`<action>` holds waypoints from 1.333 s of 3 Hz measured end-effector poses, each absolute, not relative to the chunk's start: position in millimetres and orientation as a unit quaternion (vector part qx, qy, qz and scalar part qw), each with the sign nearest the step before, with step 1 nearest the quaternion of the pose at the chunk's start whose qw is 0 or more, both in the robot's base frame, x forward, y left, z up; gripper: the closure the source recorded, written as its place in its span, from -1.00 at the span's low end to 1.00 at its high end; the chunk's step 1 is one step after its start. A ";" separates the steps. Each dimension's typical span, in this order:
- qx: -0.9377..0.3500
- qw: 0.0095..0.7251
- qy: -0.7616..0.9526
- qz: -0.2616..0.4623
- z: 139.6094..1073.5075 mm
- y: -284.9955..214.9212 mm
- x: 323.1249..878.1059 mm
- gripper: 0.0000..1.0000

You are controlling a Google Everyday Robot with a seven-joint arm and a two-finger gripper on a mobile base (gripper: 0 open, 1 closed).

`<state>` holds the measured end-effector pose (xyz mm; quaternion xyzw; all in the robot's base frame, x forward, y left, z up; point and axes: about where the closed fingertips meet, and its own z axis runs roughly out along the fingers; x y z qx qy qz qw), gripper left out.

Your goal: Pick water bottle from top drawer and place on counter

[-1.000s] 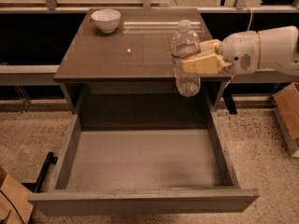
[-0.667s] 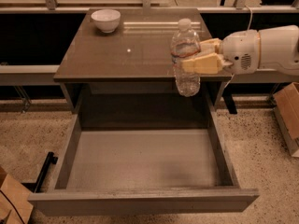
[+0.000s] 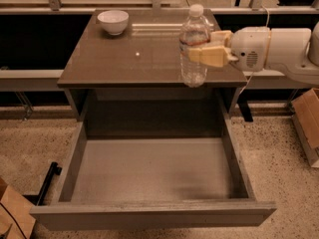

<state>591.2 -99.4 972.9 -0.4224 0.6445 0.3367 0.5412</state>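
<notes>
The hand [image 3: 199,48], reaching in from the right, is clenched around the middle of the water bottle [image 3: 193,29], held upright at the tabletop's [image 3: 124,59] front right corner. The bottle is out of the open drawer [image 3: 149,215], so placing is the step in hand. It likely needs moving inward from the front edge, lowering, then release. The white bowl [image 3: 112,21] sits well apart, back left.

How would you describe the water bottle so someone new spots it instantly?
Find the brown-grey counter above the open top drawer. At its front right edge, the claw of the white arm is shut on the water bottle, which stands upright. It is clear, ribbed and white-capped, unlike the squat white bowl at the counter's back left.
</notes>
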 end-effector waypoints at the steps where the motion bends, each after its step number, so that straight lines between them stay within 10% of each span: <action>1: -0.375 0.623 0.620 0.294 1008.5 -95.7 649.2 1.00; 4: -0.276 0.660 0.659 0.232 998.0 -103.8 770.2 1.00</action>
